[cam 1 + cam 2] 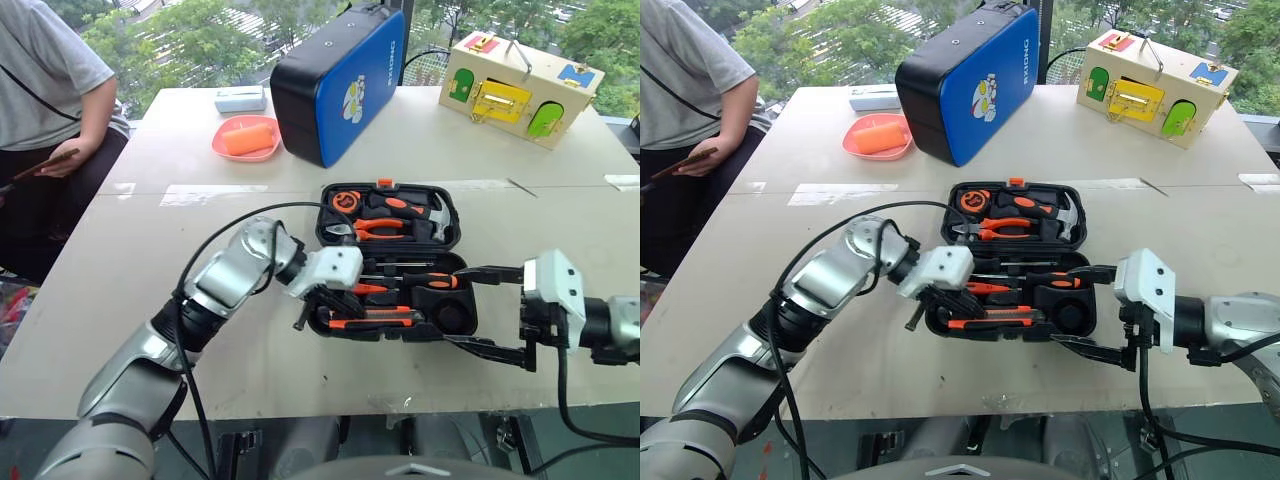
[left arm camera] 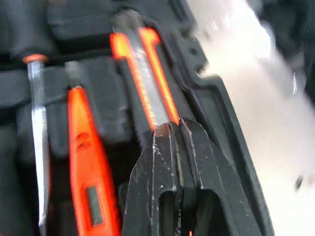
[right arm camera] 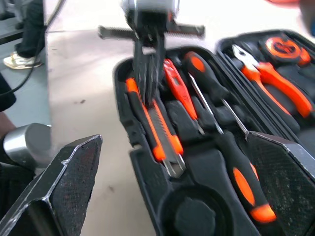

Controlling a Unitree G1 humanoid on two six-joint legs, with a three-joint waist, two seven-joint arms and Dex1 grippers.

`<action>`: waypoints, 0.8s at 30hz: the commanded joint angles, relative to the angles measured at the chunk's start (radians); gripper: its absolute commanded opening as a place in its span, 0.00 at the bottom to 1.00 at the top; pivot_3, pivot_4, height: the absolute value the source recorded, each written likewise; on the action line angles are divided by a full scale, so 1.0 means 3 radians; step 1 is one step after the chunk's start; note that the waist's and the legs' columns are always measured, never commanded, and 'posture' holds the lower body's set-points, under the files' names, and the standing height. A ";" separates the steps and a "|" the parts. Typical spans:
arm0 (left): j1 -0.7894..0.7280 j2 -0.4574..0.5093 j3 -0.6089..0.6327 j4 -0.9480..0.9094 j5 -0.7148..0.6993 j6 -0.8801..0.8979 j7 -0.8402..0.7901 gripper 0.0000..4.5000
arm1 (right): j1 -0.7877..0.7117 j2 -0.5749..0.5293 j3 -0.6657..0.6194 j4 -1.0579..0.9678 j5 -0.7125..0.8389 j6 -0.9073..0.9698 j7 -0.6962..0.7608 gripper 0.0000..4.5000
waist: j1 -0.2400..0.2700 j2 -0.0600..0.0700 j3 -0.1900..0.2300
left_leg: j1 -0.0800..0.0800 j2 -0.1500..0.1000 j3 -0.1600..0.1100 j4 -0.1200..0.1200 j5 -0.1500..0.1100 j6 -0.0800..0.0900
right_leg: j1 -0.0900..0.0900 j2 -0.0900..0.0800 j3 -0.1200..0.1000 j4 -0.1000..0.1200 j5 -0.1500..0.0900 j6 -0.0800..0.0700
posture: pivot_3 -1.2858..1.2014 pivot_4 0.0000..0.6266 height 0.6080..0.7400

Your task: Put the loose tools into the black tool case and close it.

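On the tabletop's near side, the open black tool case holds the utility knife; left end effector, pressed together, should seat it flat, while right end effector waits spread.

Black tool case lying open on the table, lid half farther from the table's near edge. Utility knife seated lengthwise in the recess nearest that edge, slim orange screwdriver and two black-and-orange-handled screwdrivers alongside, beyond it. Empty round recess at the base's right corner.
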 commanded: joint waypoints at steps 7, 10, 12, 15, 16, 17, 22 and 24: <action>0.0186 0.0143 0.1226 -0.0556 -0.1178 0.0500 0.0128 0.57 | 0.1709 0.0584 -0.2134 0.0369 -0.0124 -0.0109 0.0313 1.00 | 0.0031 0.0007 0.0000 | -0.0017 -0.0001 -0.0009 0.0002 0.0000 -0.0001 | -0.0010 -0.0001 -0.0008 -0.0005 0.0000 0.0000 | 0.52 0.24 0.96; 0.0174 0.0109 0.1248 -0.0593 -0.1234 0.0492 0.0200 0.85 | 0.2083 0.0684 -0.2553 0.0613 -0.0145 -0.0180 0.0460 1.00 | 0.0012 0.0007 0.0000 | -0.0014 -0.0003 -0.0006 0.0002 0.0000 0.0000 | -0.0006 -0.0004 -0.0005 -0.0007 0.0000 0.0000 | 0.52 0.24 0.96; 0.0160 0.0094 0.1237 -0.0599 -0.1258 0.0509 0.0244 0.99 | 0.2192 0.0687 -0.2719 0.0758 -0.0146 -0.0189 0.0508 1.00 | -0.0002 0.0008 0.0001 | 0.0000 -0.0004 0.0004 0.0000 -0.0003 0.0004 | 0.0002 -0.0008 0.0005 -0.0004 0.0000 -0.0001 | 0.52 0.24 0.96; 0.0145 0.0070 0.1210 -0.0634 -0.1288 0.0523 0.0300 0.99 | 0.2232 0.0630 -0.2802 0.0882 -0.0128 -0.0203 0.0555 1.00 | -0.0009 0.0008 0.0001 | 0.0020 -0.0001 0.0015 -0.0009 -0.0010 0.0016 | 0.0009 -0.0014 0.0017 -0.0004 0.0000 -0.0001 | 0.52 0.24 0.96; 0.0142 0.0067 0.1201 -0.0656 -0.1299 0.0526 0.0310 0.99 | 0.2221 0.0596 -0.2789 0.0919 -0.0145 -0.0212 0.0569 1.00 | -0.0009 0.0008 0.0001 | 0.0021 0.0000 0.0016 -0.0012 -0.0010 0.0016 | 0.0008 -0.0014 0.0019 -0.0004 0.0000 -0.0001 | 0.52 0.24 0.96; 0.0138 0.0065 0.1194 -0.0685 -0.1306 0.0517 0.0317 0.99 | 0.2180 0.0543 -0.2734 0.0940 -0.0163 -0.0209 0.0572 1.00 | -0.0007 0.0008 0.0001 | 0.0022 0.0000 0.0016 -0.0014 -0.0010 0.0016 | 0.0008 -0.0014 0.0020 -0.0004 0.0000 -0.0001 | 0.52 0.24 0.96; 0.0107 0.0069 0.1124 -0.0814 -0.1301 0.0513 0.0374 0.99 | 0.1842 0.0239 -0.2235 0.1015 -0.0332 -0.0134 0.0437 1.00 | -0.0004 0.0008 0.0001 | 0.0020 0.0001 0.0016 -0.0016 -0.0004 0.0006 | 0.0007 -0.0013 0.0018 -0.0005 0.0000 -0.0001 | 0.52 0.24 0.96; 0.0101 0.0076 0.1087 -0.0868 -0.1287 0.0513 0.0393 0.99 | 0.1699 0.0135 -0.1992 0.1096 -0.0475 -0.0127 0.0344 1.00 | 0.0003 0.0008 0.0001 | 0.0017 0.0001 0.0016 -0.0016 -0.0002 0.0001 | 0.0007 -0.0013 0.0017 -0.0006 -0.0001 -0.0001 | 0.52 0.24 0.96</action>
